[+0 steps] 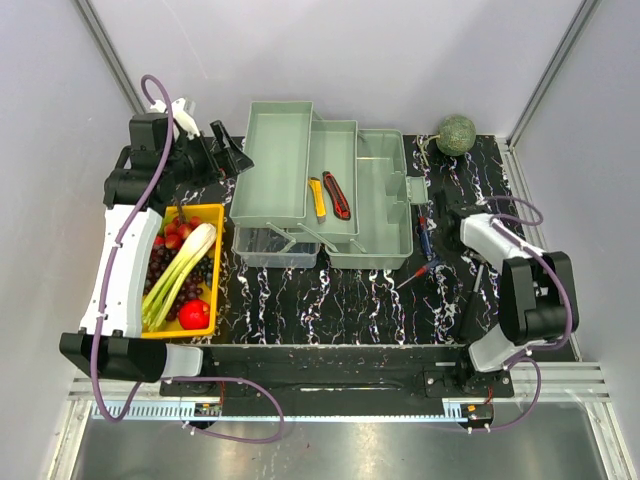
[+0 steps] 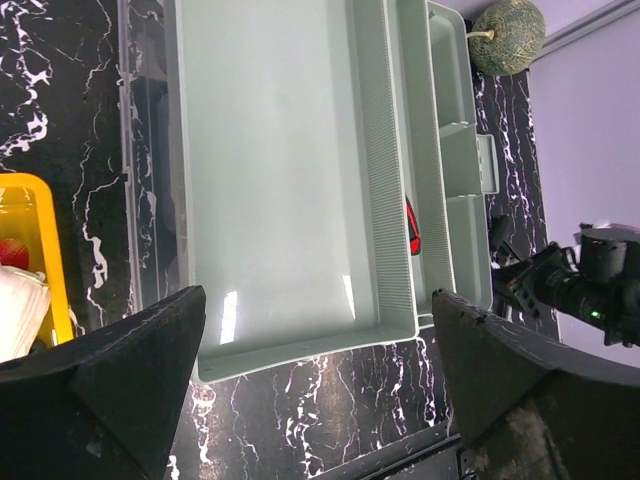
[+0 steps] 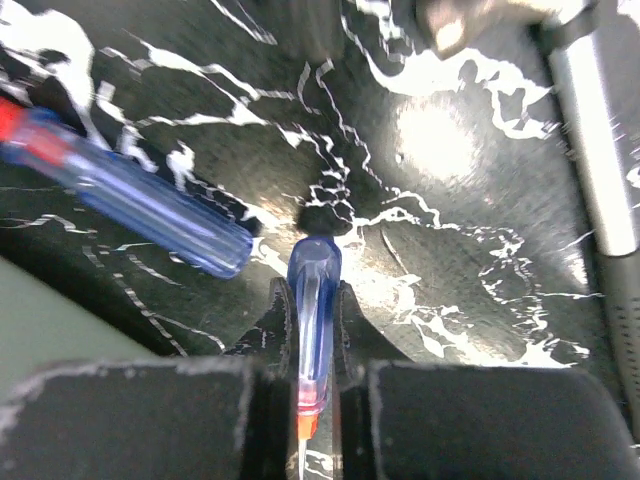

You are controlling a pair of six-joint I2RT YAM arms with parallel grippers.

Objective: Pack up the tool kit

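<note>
A blue-handled screwdriver [image 3: 314,290] is pinched by its handle between the almost closed fingers of the right gripper [image 3: 318,400], low over the marbled table top [image 3: 470,230] just right of the toolbox [image 1: 385,215]. A second blue screwdriver [image 3: 150,205] lies close beside it (nearer the toolbox). The left gripper [image 2: 315,335] is spread wide with nothing held, at the left edge of the toolbox's unfolded upper tray [image 2: 280,170], and a yellow knife [image 1: 317,197] and a red knife [image 1: 337,195] are seen in the middle tray [image 1: 335,160].
</note>
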